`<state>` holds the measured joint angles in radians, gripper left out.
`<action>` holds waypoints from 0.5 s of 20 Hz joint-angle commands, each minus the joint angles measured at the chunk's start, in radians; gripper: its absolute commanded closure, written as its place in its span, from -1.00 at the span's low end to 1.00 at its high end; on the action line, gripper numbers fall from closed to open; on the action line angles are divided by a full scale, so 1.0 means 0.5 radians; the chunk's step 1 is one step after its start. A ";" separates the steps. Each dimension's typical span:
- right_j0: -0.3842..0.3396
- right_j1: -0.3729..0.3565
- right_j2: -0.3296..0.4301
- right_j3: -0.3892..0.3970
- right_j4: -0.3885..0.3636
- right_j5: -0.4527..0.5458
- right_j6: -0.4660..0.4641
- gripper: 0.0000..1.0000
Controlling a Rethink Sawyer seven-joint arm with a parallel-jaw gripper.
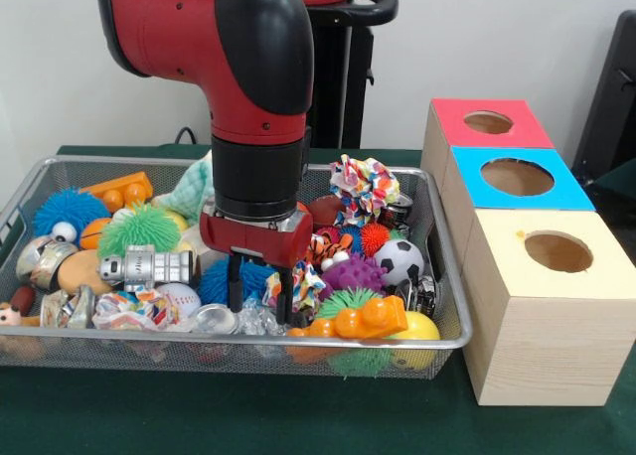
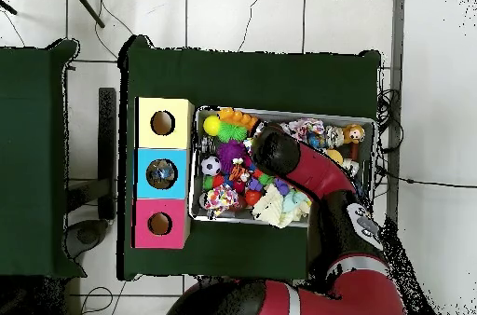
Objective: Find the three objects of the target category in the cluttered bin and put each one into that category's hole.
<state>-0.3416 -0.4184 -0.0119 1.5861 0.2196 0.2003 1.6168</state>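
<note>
— Is it picking yet?
— Searching, I'd say. The gripper hangs open, empty, low over the bin clutter. Next it must close on something for the holes.

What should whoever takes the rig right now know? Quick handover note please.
Gripper: down inside the wire bin, open, tips among the clutter near the front-middle, beside a blue spiky ball. Nothing visibly held.
Boxes: pink box, blue box and yellow box stand in a row next to the bin. The blue hole in the overhead view seems to hold something; the others look empty.
Done: cannot confirm any deposit.
Left: find target items in the bin, drop each into the matching hole.
</note>
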 commanded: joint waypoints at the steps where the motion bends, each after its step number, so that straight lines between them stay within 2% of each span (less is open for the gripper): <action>1: -0.050 0.060 0.171 -0.082 -0.017 0.012 0.256 -1.00; 6: -0.058 0.078 0.118 -0.123 -0.049 0.012 0.221 -1.00; 10: -0.077 0.138 0.122 -0.142 -0.069 -0.061 0.220 -1.00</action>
<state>-0.3452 -0.4101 -0.0118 1.5682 0.2196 0.2005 1.6168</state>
